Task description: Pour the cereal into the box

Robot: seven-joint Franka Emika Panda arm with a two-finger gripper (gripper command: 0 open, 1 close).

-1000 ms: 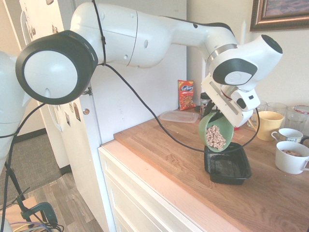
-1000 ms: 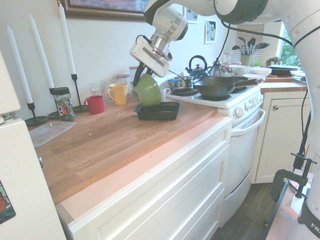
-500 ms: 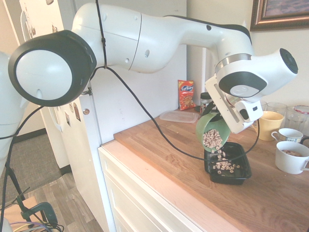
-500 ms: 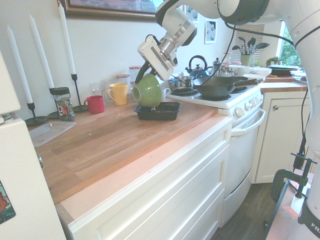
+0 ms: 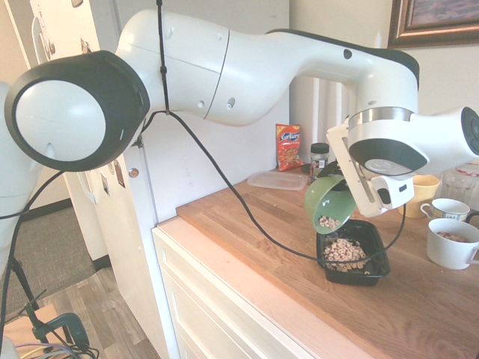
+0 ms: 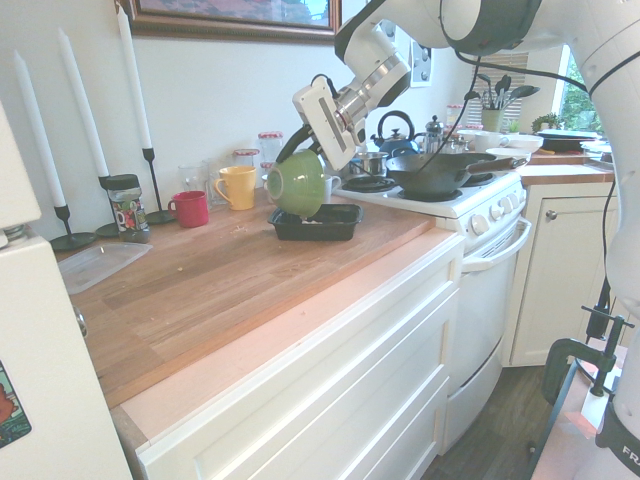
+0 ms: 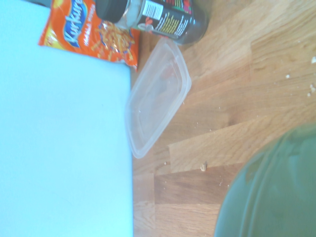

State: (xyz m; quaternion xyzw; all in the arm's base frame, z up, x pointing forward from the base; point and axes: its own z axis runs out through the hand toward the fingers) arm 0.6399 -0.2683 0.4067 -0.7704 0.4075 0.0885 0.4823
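My gripper point(image 6: 298, 151) is shut on the rim of a green bowl point(image 5: 330, 202), holding it tipped steeply, mouth down, over the box point(image 5: 376, 263). The box is a shallow black tray on the wooden counter. Most of the cereal point(image 5: 343, 250) lies as a pale tan heap inside the box. A few pieces point(image 5: 327, 221) still cling to the bowl's lower lip. From the other side the bowl point(image 6: 297, 183) hangs just above the box point(image 6: 320, 224) at its left end. In the wrist view the bowl's green wall point(image 7: 269, 195) fills the corner.
A clear flat container point(image 5: 276, 179), an orange snack packet point(image 5: 289, 146) and a dark jar point(image 5: 319, 155) stand behind the box. A yellow mug point(image 5: 420, 191) and white cups point(image 5: 451, 244) sit to the right. The stove with a wok point(image 6: 440, 171) adjoins the counter.
The bowl has tipped further and the wrist has turned. The cereal has slid out of the bowl into the box, which was empty a second ago.
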